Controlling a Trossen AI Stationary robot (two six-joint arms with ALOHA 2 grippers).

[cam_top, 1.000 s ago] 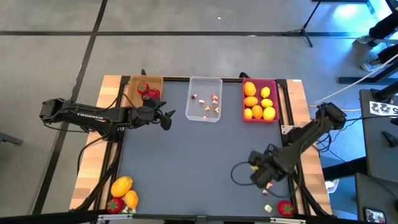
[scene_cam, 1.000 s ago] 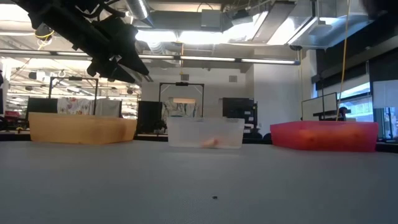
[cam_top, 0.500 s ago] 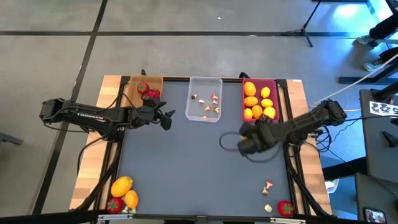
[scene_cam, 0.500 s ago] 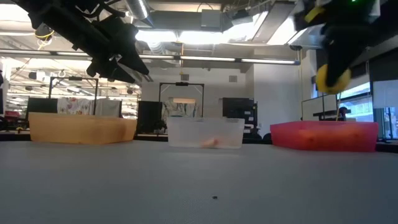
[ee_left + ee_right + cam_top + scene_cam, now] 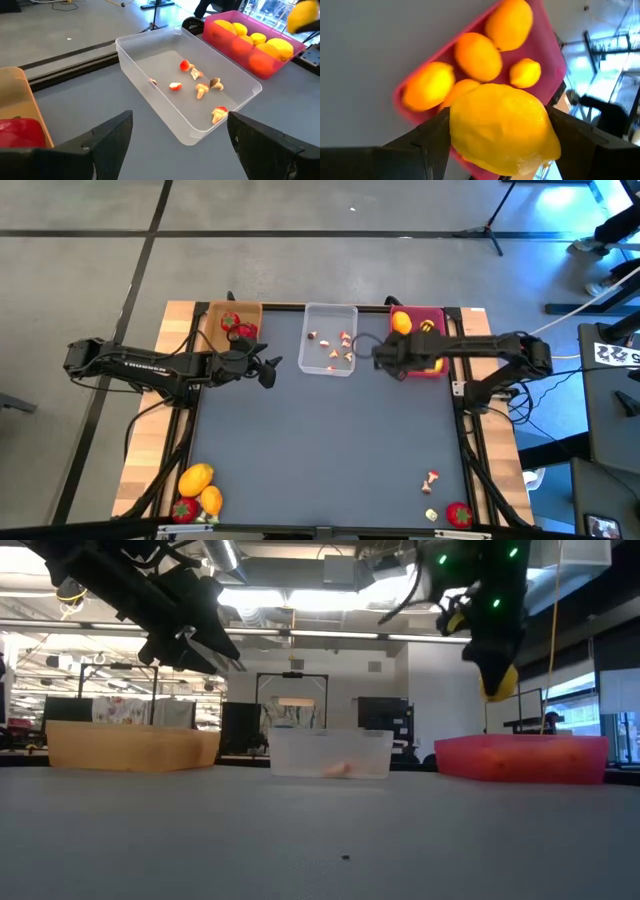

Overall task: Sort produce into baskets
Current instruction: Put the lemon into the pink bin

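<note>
Right pincer (image 5: 402,358): dark, two-fingered, held above the near end of the magenta-pink rectangular plastic basket (image 5: 440,370); pinching a glossy yellow lemon-shaped toy fruit (image 5: 502,129), which fills the gap between its fingers in the right wrist view and hangs clear above the pink basket's rim in the low view (image 5: 498,682).

Pink basket: shallow, translucent, smooth-walled; contents are rounded yellow and orange toy fruits (image 5: 472,56) lying close together; it stands at the far right of the dark grey matte tabletop (image 5: 330,440).

Clear translucent plastic rectangular basket (image 5: 145,65): middle of the far row, just beside the pink one; holds tiny white-and-red mushroom-like bits (image 5: 202,90) scattered on its floor.

Tan-brown rectangular basket (image 5: 214,314): far left; holds red strawberry-like pieces with green tops (image 5: 240,328).

Left pincer (image 5: 268,369): fingers spread wide, nothing between them; poised off the tabletop just beside the tan basket's near right corner, facing the clear basket.

Loose produce, near left edge: a yellow-orange rounded fruit (image 5: 195,478), a smaller orange one (image 5: 211,500), a red strawberry piece (image 5: 183,510), clustered together on the dark grey tabletop.

Loose produce, near right corner: a small mushroom bit (image 5: 431,478), a small pale piece (image 5: 431,515), a red strawberry piece (image 5: 458,515); well apart from both arms.
</note>
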